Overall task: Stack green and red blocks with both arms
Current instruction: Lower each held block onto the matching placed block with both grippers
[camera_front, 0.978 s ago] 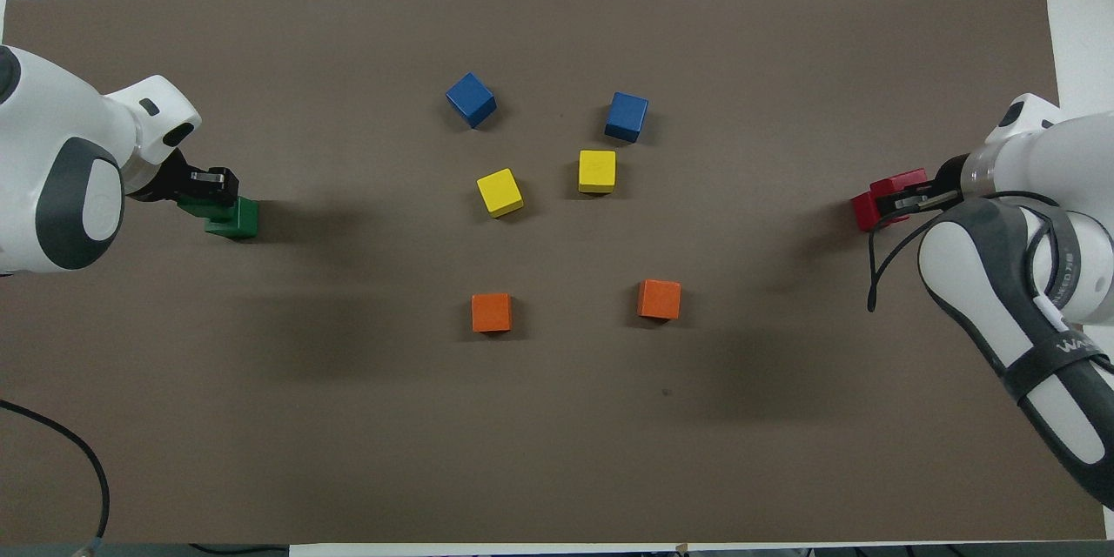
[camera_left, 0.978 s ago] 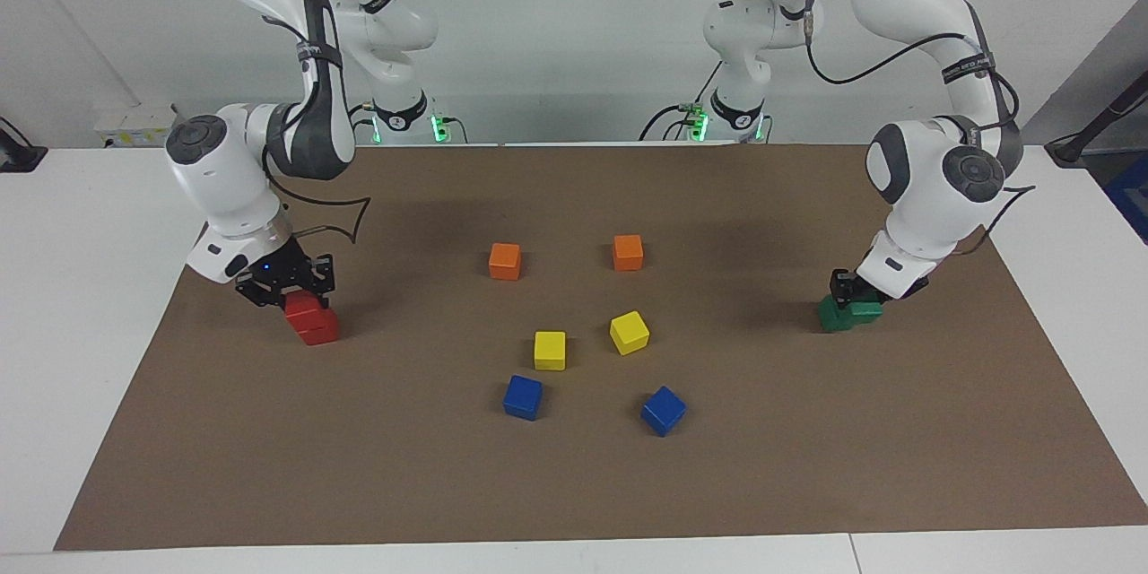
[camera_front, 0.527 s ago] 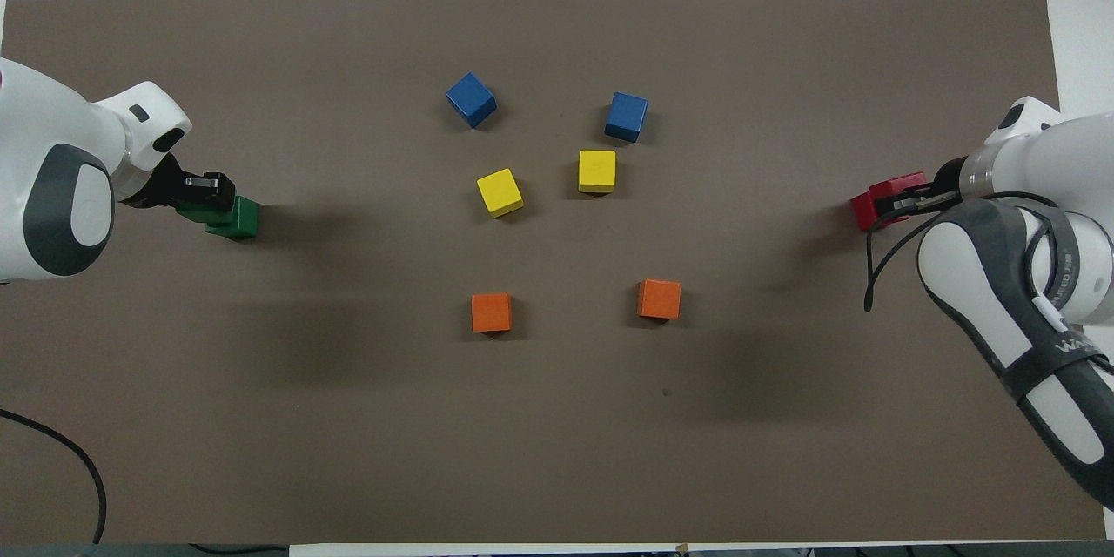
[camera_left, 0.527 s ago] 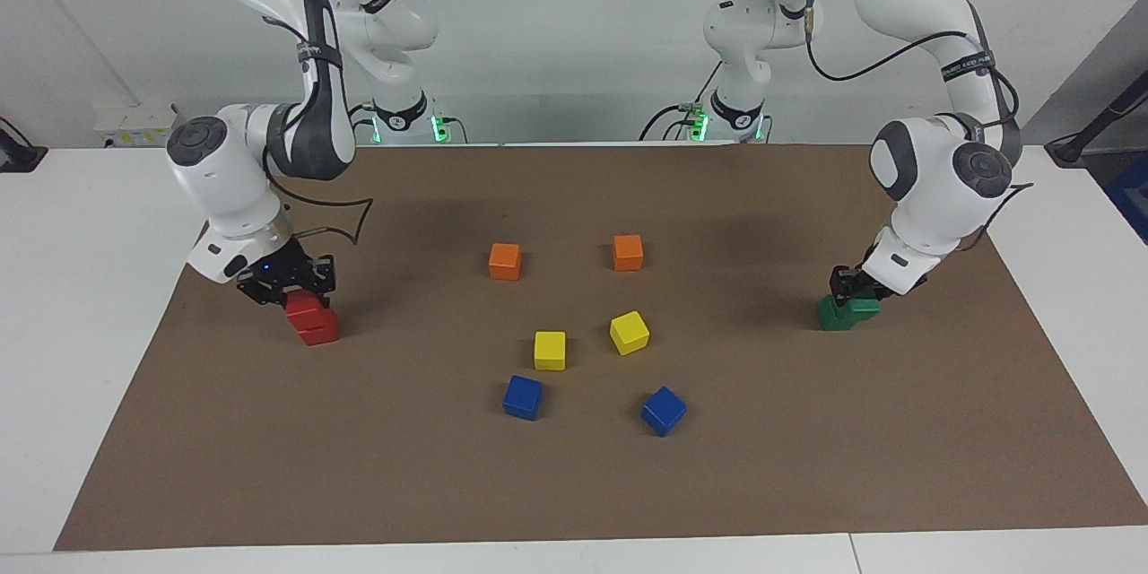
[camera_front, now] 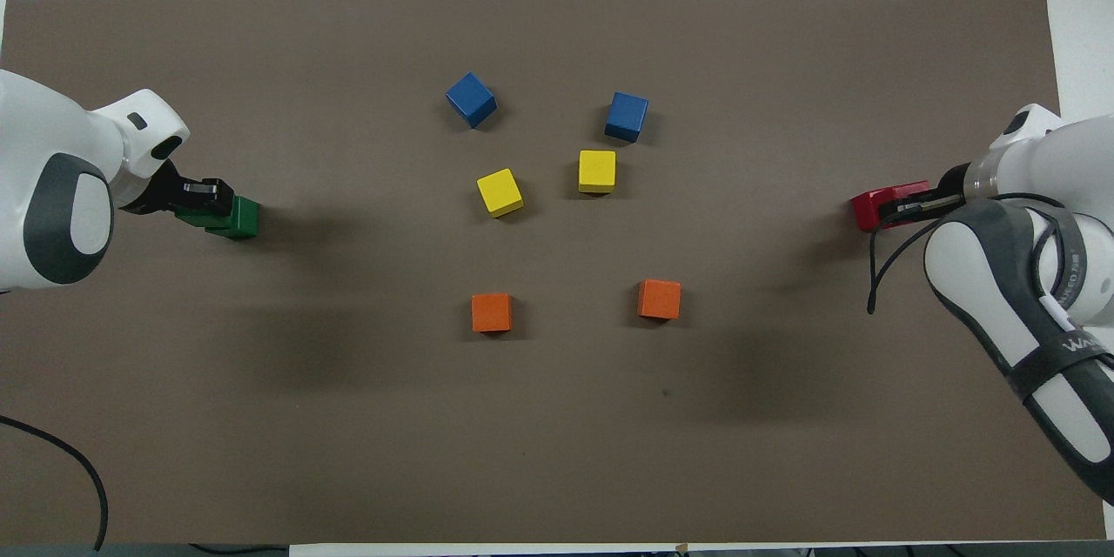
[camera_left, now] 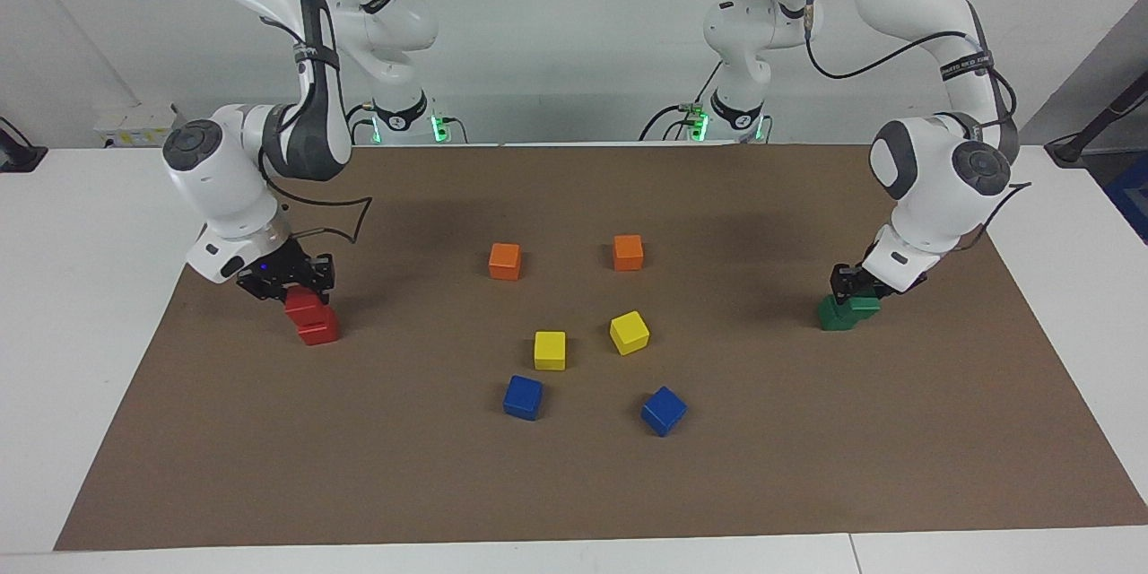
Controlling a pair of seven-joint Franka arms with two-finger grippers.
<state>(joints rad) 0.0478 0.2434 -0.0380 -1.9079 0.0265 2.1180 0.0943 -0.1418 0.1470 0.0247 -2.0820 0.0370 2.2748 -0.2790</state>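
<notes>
Two red blocks at my right arm's end of the mat: upper red block [camera_left: 302, 303] sits on the lower red block [camera_left: 319, 328], offset toward me. Two green blocks at my left arm's end: upper green block [camera_left: 863, 306] on the lower green block [camera_left: 836, 316], also offset, not flush.
</notes>
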